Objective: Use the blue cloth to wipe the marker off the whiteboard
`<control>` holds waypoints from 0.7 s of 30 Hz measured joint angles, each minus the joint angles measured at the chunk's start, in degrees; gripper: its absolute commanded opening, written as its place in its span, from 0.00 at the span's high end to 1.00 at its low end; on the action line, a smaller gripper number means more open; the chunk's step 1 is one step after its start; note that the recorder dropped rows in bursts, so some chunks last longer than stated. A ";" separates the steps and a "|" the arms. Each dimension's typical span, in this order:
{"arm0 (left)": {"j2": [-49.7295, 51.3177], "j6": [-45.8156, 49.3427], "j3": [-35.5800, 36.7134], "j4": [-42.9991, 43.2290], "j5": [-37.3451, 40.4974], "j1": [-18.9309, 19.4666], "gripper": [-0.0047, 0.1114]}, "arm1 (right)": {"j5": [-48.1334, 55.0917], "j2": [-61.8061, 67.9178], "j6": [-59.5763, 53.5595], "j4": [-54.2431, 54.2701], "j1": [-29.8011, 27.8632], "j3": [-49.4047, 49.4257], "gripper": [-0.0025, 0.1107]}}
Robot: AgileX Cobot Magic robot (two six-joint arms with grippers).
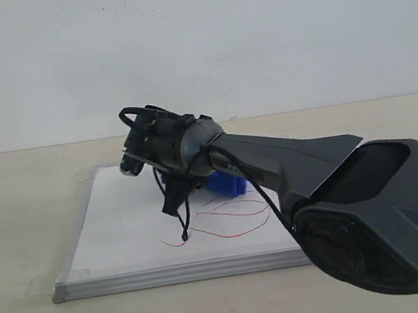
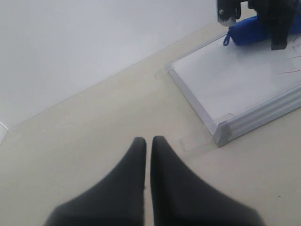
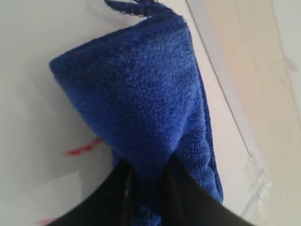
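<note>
Marker [image 1: 232, 224] scribble: thin red loops on the near right part of the whiteboard [image 1: 125, 220], plainly legible, but with gaps wiped into the left part. Blue cloth [image 1: 226, 185] bunched on the board just behind the loops, at their far edge; touching the line or just short of it, cannot tell from the exterior view. Clamped in the right claw [image 3: 146, 165], both fingers pinching a fold of the plush, red strokes showing on the white surface just beside the cloth in the right wrist view. Left claw [image 2: 148, 141] with tips together on nothing, over the tabletop [image 2: 94, 141] off one taped corner of the board, well apart from the cloth.

Judged from all this: pickup done, cloth brought down to the board, wiping under way, part of the scribble already gone. Left to do: sweeping the cloth across the loops and strokes that remain, likely in more than one pass, then checking for red residue.
</note>
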 measured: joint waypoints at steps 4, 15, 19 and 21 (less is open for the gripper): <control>0.00 0.00 0.00 0.00 0.00 0.00 0.93 | 2.25 0.00 1.62 3.13 -2.96 0.00 0.98; 0.00 0.00 0.00 0.00 0.00 0.00 0.93 | -10.29 -0.81 -19.63 29.43 -2.60 -0.10 0.98; 0.00 0.00 0.00 0.00 0.00 0.00 0.93 | -11.26 -0.81 -24.03 31.13 0.15 -0.10 0.98; 0.00 0.00 0.00 0.00 0.00 0.00 0.93 | -11.16 -0.81 -21.90 28.31 0.55 -0.10 0.98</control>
